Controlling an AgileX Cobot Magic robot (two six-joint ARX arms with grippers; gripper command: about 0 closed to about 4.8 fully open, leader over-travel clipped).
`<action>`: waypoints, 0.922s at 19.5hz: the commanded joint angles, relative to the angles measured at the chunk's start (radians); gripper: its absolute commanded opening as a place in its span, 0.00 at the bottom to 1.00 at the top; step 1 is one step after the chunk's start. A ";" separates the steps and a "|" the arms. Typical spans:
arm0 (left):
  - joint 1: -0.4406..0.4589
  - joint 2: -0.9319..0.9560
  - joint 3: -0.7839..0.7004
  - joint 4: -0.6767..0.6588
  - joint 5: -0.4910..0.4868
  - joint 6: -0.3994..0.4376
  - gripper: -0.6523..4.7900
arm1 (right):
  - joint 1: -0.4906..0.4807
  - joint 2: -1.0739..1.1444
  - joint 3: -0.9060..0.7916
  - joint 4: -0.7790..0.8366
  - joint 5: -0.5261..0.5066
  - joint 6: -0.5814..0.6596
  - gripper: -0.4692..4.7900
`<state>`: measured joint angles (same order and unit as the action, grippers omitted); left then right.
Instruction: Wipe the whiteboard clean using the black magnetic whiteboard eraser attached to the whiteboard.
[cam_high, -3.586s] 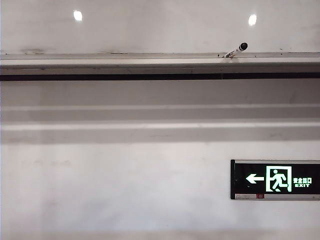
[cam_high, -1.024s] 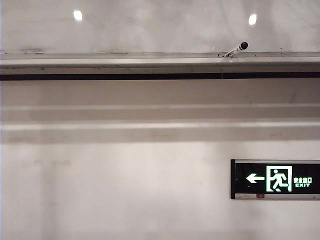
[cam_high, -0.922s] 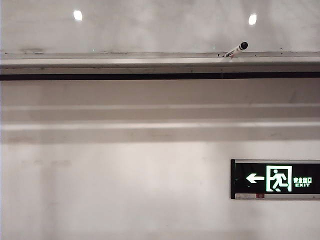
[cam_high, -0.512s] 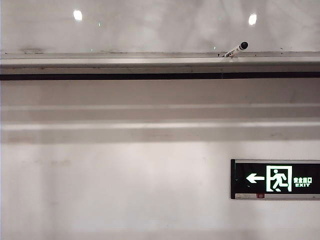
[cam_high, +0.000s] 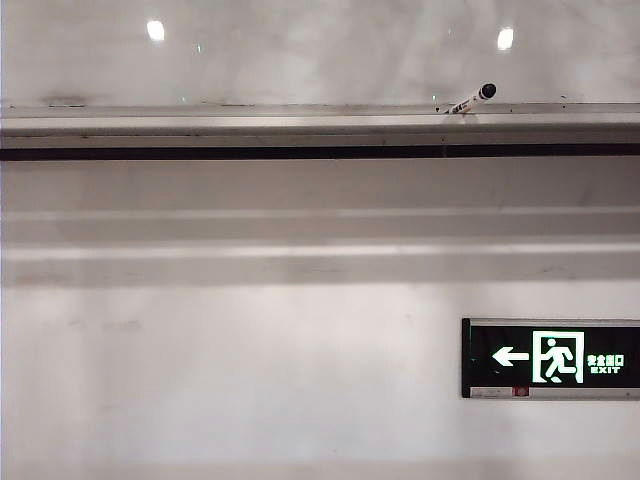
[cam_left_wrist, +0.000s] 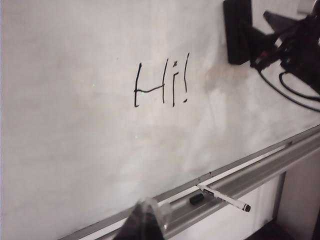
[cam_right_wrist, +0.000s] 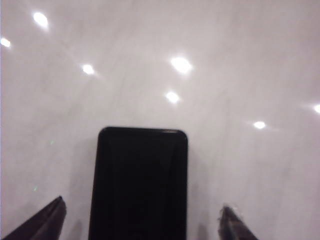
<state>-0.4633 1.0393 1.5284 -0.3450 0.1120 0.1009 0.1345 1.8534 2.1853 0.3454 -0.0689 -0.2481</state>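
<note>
A: Against the earlier exterior pictures almost nothing has shifted: the marker (cam_high: 472, 101) lies propped on the silver ledge (cam_high: 300, 125) as before, and the exit sign (cam_high: 550, 359) glows on the wall below. No arm shows there, then or now.

B: Nearest first, then. The right gripper (cam_right_wrist: 142, 222) stands released, its two dark tips spread either side of the black eraser (cam_right_wrist: 138, 182), which sits flat on the whiteboard (cam_right_wrist: 225, 60). Neither tip seems to touch it.

A: And the left gripper (cam_left_wrist: 146, 222)?

B: Only one blurred tip shows low in its wrist view, so I cannot tell how its jaws stand. It hangs back from the board, near the ledge. Past it lie a small black cap (cam_left_wrist: 196, 198) and the marker, then the written "Hi!" (cam_left_wrist: 161, 85), and farthest off the eraser with the right arm at it.

A: What could go wrong?

B: I'd judge the eraser sits about centred between the tips. Still, closing unevenly could push it sideways along the glossy board, or pinch only an edge, and the magnet's hold might then pull it free.
</note>
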 joint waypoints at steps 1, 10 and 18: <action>-0.001 0.000 0.003 0.011 0.001 0.004 0.11 | -0.013 0.045 0.054 -0.028 -0.004 0.005 0.85; -0.001 0.000 0.003 0.012 0.000 0.004 0.11 | -0.032 0.092 0.057 -0.102 0.038 0.006 0.42; -0.001 0.000 0.003 0.011 0.001 0.003 0.11 | 0.028 0.092 0.057 -0.200 -0.042 -0.068 0.21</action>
<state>-0.4633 1.0416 1.5284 -0.3447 0.1120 0.1009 0.1295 1.9366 2.2448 0.2298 -0.0704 -0.2722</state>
